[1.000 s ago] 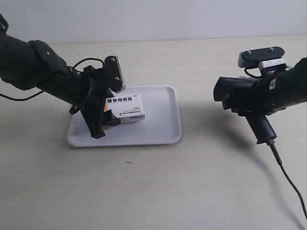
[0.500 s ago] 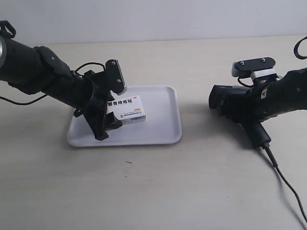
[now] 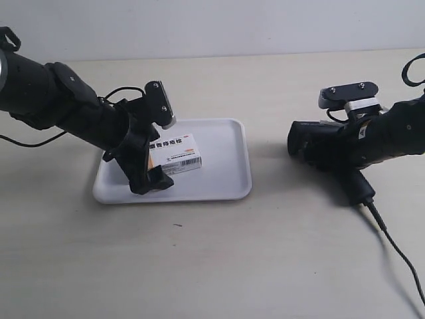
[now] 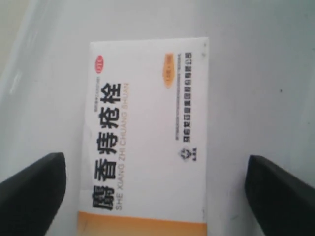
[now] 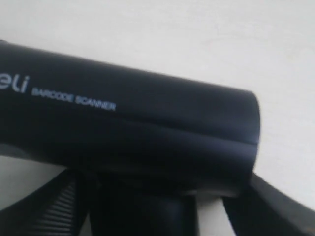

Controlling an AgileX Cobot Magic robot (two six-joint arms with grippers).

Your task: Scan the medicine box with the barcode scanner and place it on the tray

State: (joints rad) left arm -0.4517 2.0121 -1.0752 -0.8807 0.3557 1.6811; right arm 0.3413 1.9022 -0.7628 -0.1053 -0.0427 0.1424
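Two arms share our table, and nearest the exterior camera we see only bare beige surface with the scanner's thin dark cable trailing across it toward the near corner at that view's right. Farther back sits the one container, the tray, white with a low rim and rounded corners, lying flat on the table. Inside it we find a single item, the medicine box, resting on the tray floor toward the half nearer the arm at the exterior view's left, its printed face up. Our left wrist view looks straight down on that face: large dark characters, an orange band at one end, white tray around it. The left hand stands over the box with its jaws spread wide; both dark fingertips lie clear of the carton's long sides, with white tray showing in each gap, so the box lies free in the tray. At about the same depth, well apart from the tray, our right hand is releasing the barcode scanner onto the table, the boxy head pointing toward the tray and the handle slanting down toward the near side. Our right wrist view shows the black head close up with its pale lettering, the jaws opening round the body below it.
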